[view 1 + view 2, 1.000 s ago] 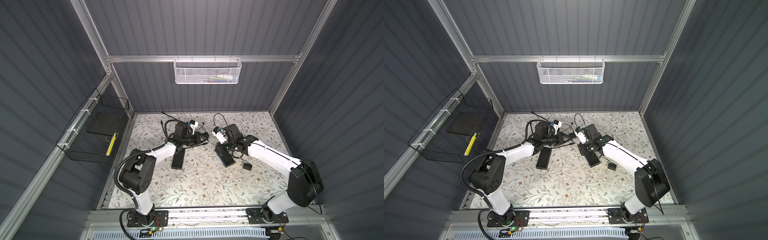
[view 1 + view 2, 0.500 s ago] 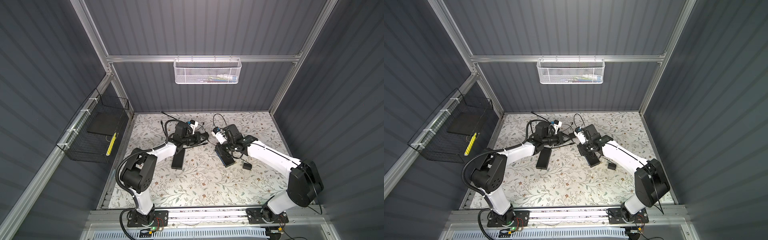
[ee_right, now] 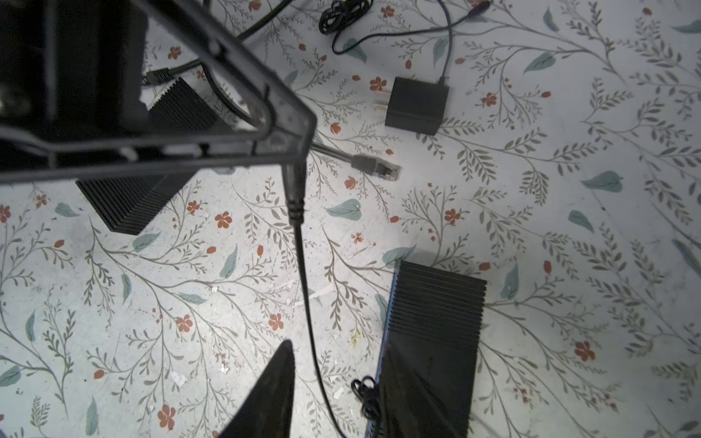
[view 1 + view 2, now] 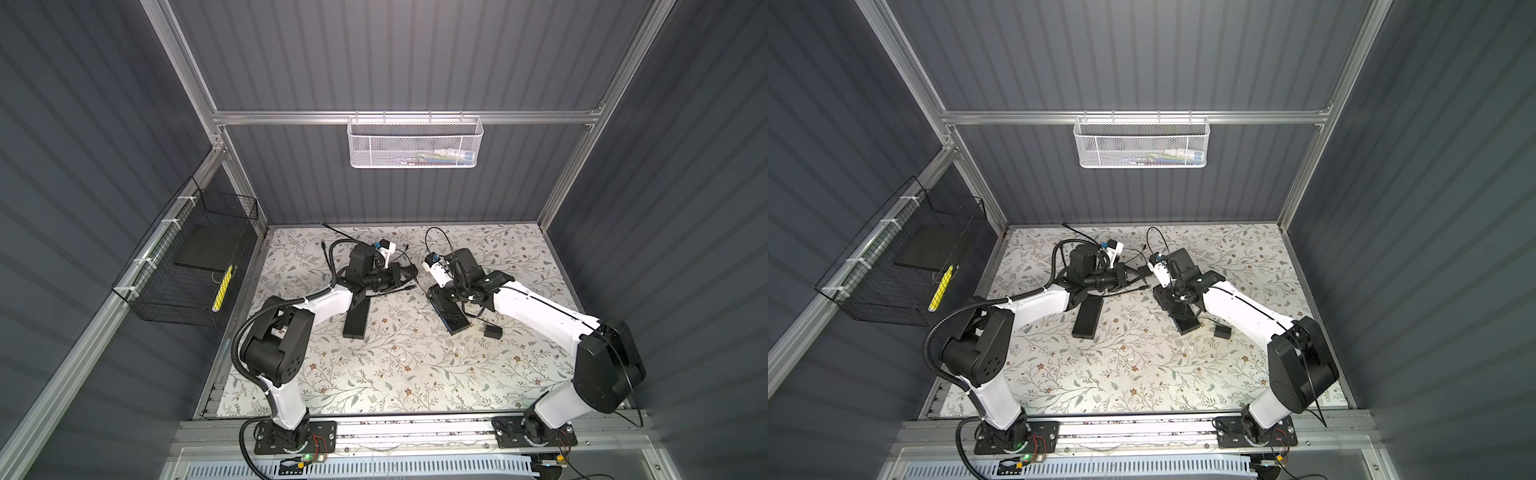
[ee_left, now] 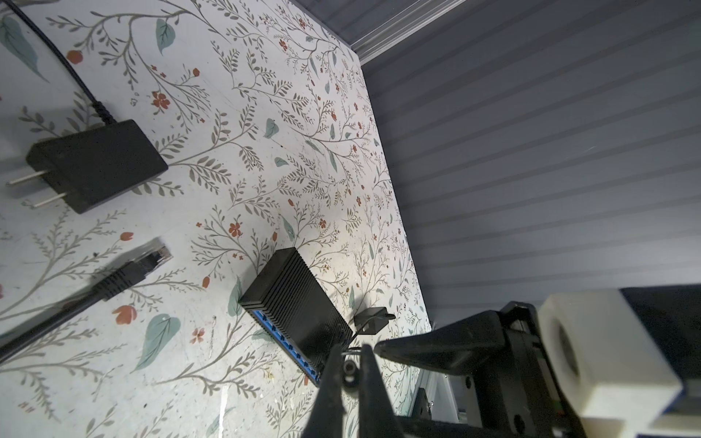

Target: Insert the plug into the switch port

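My left gripper [image 5: 349, 352] is shut on the plug [image 5: 349, 369], a small round black barrel end that shows between its fingers. In the right wrist view the plug [image 3: 295, 193] hangs from the left gripper's tip [image 3: 297, 146], and its thin cable runs down between the fingers of my open right gripper [image 3: 341, 398] without touching them. The black ribbed switch [image 3: 436, 322] with its blue port face lies under the right gripper's far finger. In both top views the left gripper [image 4: 411, 271] [image 4: 1140, 272] faces the right gripper [image 4: 451, 297] over the switch [image 4: 451, 313] [image 4: 1183, 318].
A second black switch [image 4: 357, 320] lies under the left arm. A network cable's clear plug [image 3: 379, 169] and a black wall adapter [image 3: 416, 104] lie on the flowered mat nearby. Another small adapter [image 4: 493, 331] sits by the right switch. Loose cables coil at the back.
My right gripper has opened and let go of the cable. The left gripper has closed the last bit onto the plug. Both arms have barely moved.
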